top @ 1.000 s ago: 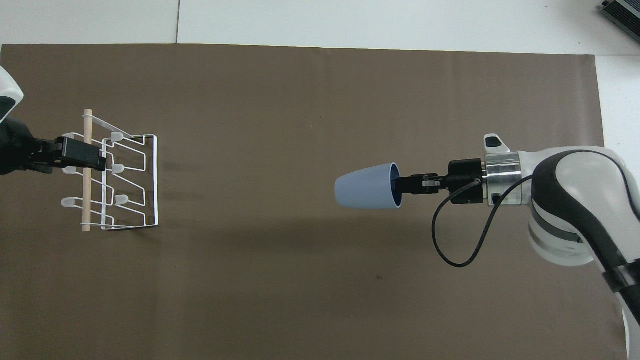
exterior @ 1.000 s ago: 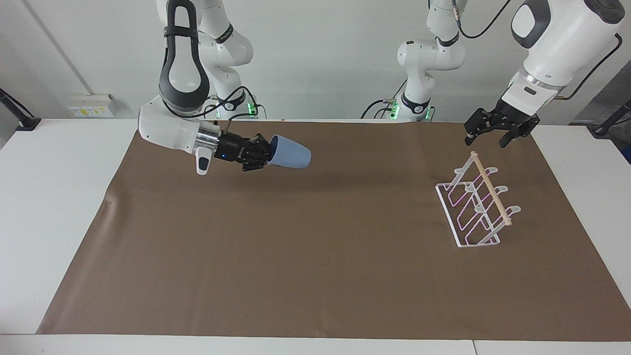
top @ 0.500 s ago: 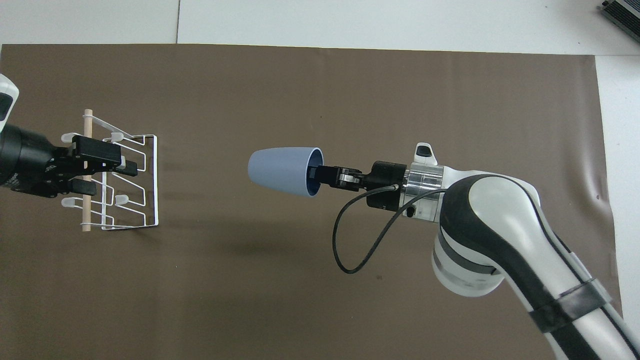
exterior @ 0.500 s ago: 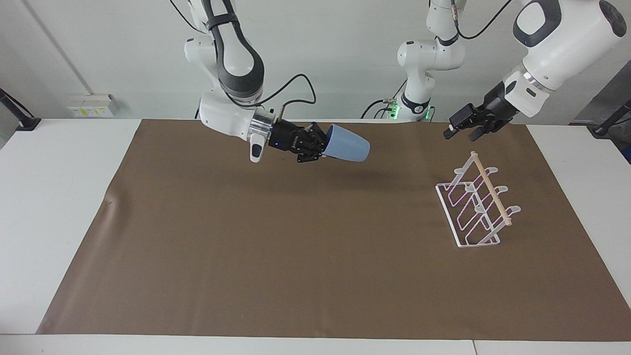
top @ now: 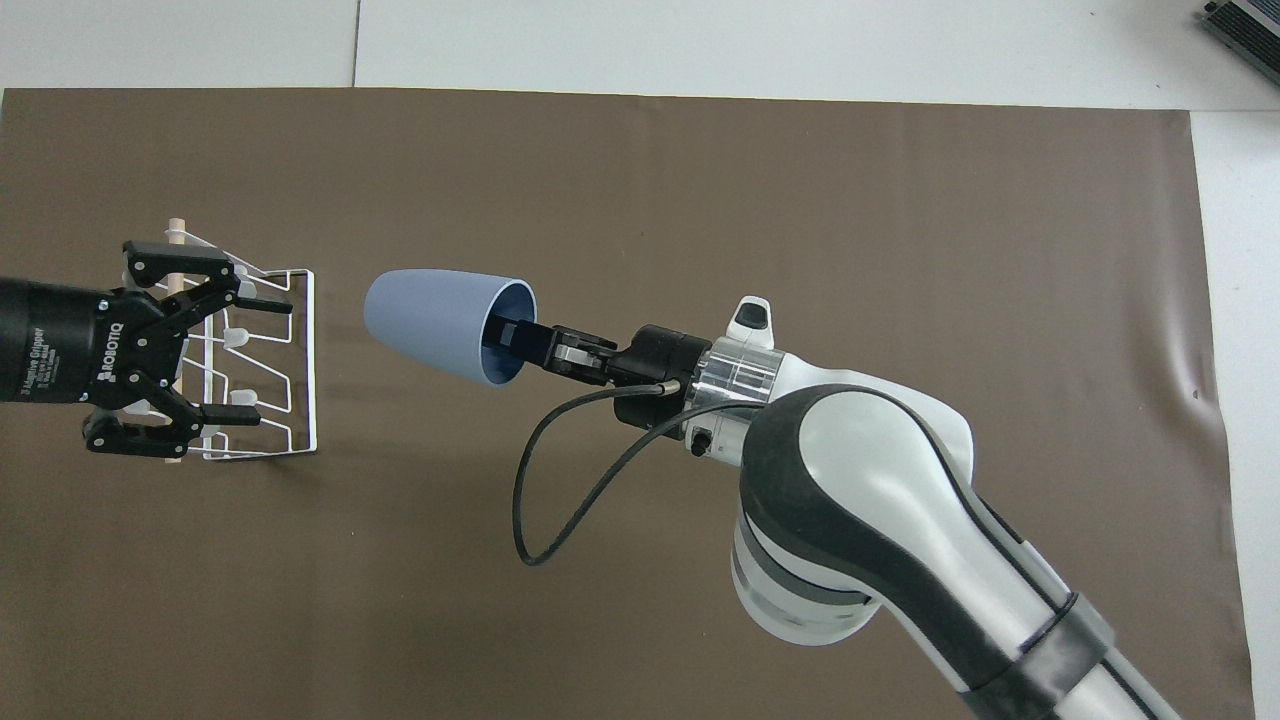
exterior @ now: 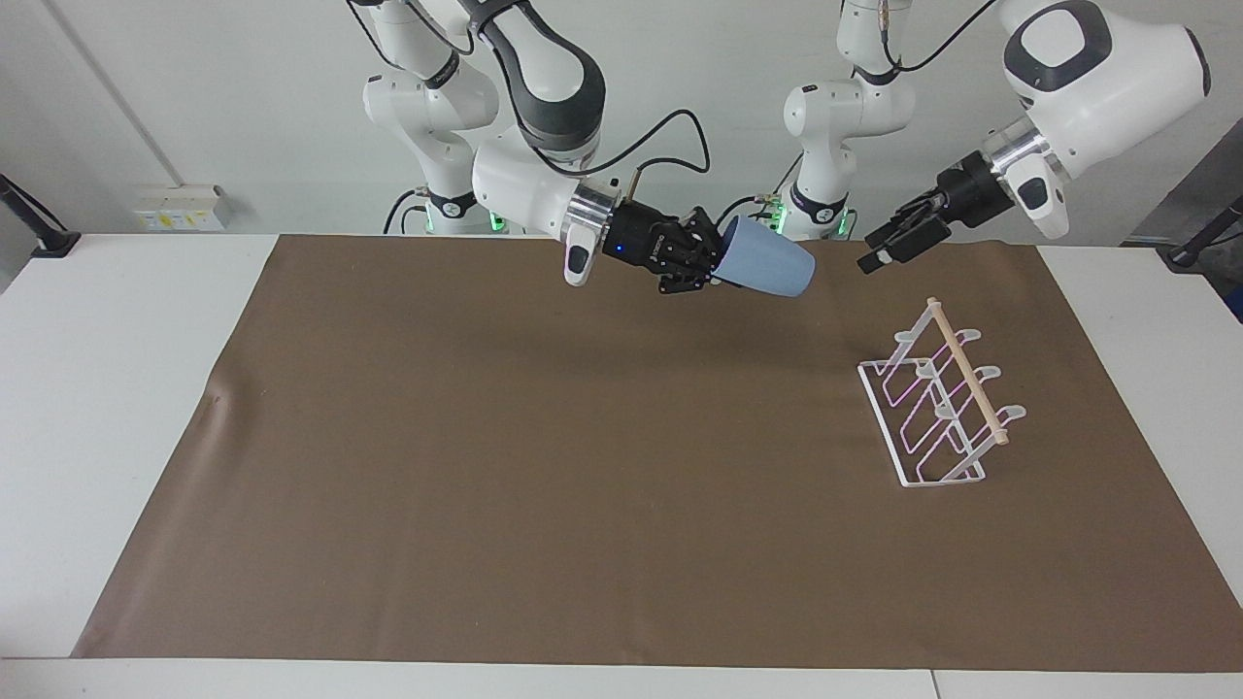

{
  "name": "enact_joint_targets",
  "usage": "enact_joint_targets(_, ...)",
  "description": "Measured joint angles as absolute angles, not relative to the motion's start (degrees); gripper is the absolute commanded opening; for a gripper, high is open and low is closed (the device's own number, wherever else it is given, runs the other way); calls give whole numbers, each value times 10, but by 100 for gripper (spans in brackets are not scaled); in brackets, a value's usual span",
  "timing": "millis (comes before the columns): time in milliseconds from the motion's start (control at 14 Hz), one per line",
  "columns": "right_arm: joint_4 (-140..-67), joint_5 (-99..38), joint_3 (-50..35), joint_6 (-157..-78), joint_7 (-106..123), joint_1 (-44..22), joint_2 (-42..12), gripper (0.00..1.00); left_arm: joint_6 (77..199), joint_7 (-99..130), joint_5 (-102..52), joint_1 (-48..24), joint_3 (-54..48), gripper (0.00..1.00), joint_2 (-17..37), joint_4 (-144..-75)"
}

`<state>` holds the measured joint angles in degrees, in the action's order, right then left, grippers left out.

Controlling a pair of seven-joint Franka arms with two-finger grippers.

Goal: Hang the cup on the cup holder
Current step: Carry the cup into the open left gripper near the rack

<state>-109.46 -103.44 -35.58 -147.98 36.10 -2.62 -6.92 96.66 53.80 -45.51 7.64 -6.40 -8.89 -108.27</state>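
Note:
The light blue cup (exterior: 767,268) is held up in the air on its side, its base pointing toward the cup holder; it also shows in the overhead view (top: 430,318). My right gripper (exterior: 717,264) is shut on the cup's rim, with one finger inside the mouth (top: 512,338). The white wire cup holder (exterior: 937,400) with its wooden dowel stands on the mat toward the left arm's end (top: 312,362). My left gripper (exterior: 876,254) is open wide and empty, raised over the cup holder (top: 268,362), pointing toward the cup.
A brown mat (exterior: 486,437) covers most of the white table (exterior: 117,388). A dark device (top: 1245,25) lies at the table's corner farthest from the robots, toward the right arm's end. A black cable loops under the right wrist (top: 540,500).
My right arm has carried the cup across the mat toward the cup holder. My left gripper has turned at a downward slant over the cup holder and now points toward the cup.

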Motion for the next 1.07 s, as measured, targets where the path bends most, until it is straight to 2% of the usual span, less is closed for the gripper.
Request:
enact_joint_targets(286, -1092, -1056, -369, -1489, 361, -26, -73, 0, 991, 621, -512, 93, -87, 100, -89, -1084)
enact_joint_targets(571, -1085, -1058, -378, -1501, 361, -26, -75, 0, 1005, 648, -517, 92, -135, 100, -90, -1084)
enact_joint_targets(786, -1079, -1058, -401, -1535, 361, -27, -81, 0, 1017, 661, -517, 92, -152, 100, -90, -1084)
enact_joint_targets(1071, -1077, -1058, -402, -1537, 361, -26, -84, 0, 1046, 670, -517, 92, -162, 100, -90, -1085)
